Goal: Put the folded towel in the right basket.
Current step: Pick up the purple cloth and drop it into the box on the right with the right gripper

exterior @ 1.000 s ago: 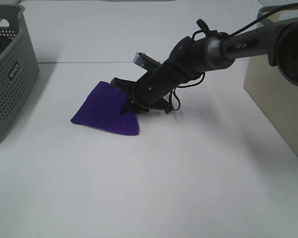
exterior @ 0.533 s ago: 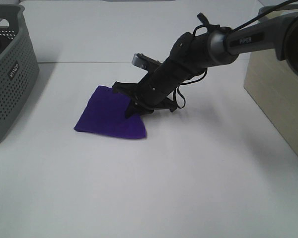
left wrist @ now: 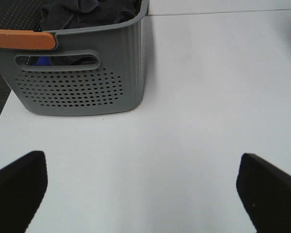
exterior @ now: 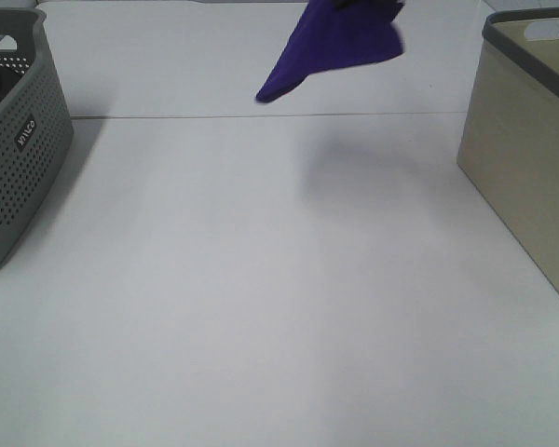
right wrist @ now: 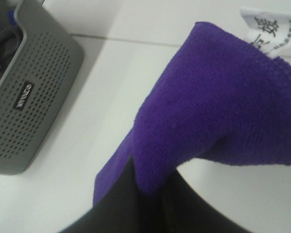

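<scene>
Purple towel hangs in the air over the far part of the counter, between the two baskets, nearer the beige right basket but not over it. The right hand is clamped on the towel, whose white label shows at one corner. The left hand is spread wide above the counter, near the grey left basket of dark clothes.

An evenly lit, wide white matte tabletop.
It is crossed at the rear by a thin dark seam.
</scene>
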You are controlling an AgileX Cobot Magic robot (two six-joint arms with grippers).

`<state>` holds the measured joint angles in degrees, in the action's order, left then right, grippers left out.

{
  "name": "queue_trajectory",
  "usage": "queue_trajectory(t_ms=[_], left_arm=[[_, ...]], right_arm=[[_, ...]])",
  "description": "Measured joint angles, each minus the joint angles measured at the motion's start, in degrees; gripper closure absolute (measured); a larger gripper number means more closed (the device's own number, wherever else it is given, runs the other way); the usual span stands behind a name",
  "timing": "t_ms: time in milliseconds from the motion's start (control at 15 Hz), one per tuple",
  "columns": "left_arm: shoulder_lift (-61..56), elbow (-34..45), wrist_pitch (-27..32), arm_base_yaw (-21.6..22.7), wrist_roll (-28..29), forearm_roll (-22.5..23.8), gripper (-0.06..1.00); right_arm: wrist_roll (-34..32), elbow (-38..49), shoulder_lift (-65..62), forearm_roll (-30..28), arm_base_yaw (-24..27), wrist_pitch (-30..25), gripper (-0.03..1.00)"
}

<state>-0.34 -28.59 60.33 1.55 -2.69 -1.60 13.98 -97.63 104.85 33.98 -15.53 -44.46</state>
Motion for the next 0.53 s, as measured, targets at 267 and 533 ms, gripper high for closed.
queue_trajectory(t_ms=[267,533], left_arm=[[0.0,0.0,0.0,0.0,0.0,0.0,-0.05],[0.0,0.0,0.0,0.0,0.0,0.0,-0.05]], right_arm=[[-0.8,0.0,-10.7,-6.3,19.5,-5.7,0.90],[-1.5,0.0,-10.4,-9.1,34.0,-11.9,0.90]])
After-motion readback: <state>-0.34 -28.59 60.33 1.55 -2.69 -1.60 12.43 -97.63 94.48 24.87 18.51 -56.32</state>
